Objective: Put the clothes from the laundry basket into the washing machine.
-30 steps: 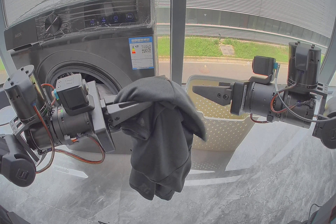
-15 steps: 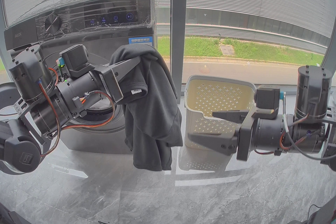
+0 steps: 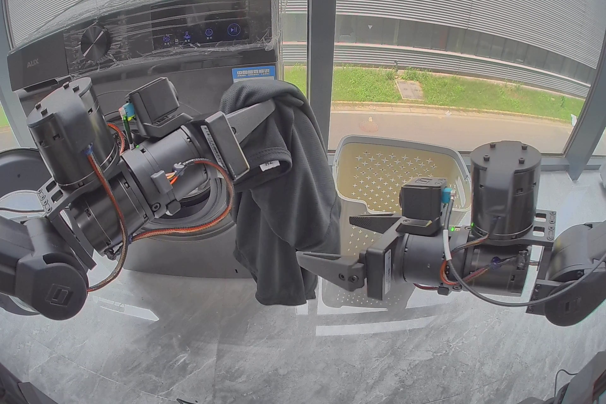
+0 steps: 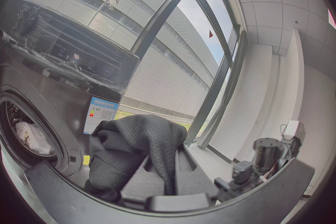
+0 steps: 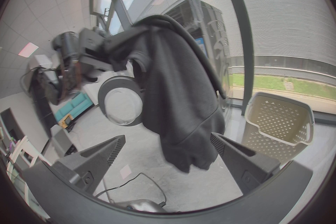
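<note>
Between the washing machine (image 3: 158, 45) and the laundry basket (image 3: 391, 172), a dark grey mesh shirt (image 3: 284, 190) is held up off the floor (image 3: 252, 348). It is draped over and clamped in the jaws of the left gripper (image 3: 268, 112), with its bulk hanging down in front of the machine's lower right corner. The fabric is seen bunched over the left gripper (image 4: 168, 161) in the left wrist view.

The right gripper (image 3: 325, 240) is placed low, just beside the shirt's hanging hem, with its jaws spread wide and nothing between them. Whether a fingertip touches the cloth cannot be told. From the right wrist view the shirt is seen hanging beyond the right gripper (image 5: 166, 139).

The machine's round door (image 5: 120, 105) is swung open, and a white garment (image 4: 33, 137) is seen lying inside the drum. The cream perforated basket is set on the grey marble floor, beside the machine and in front of a dark window post (image 3: 322, 14).
</note>
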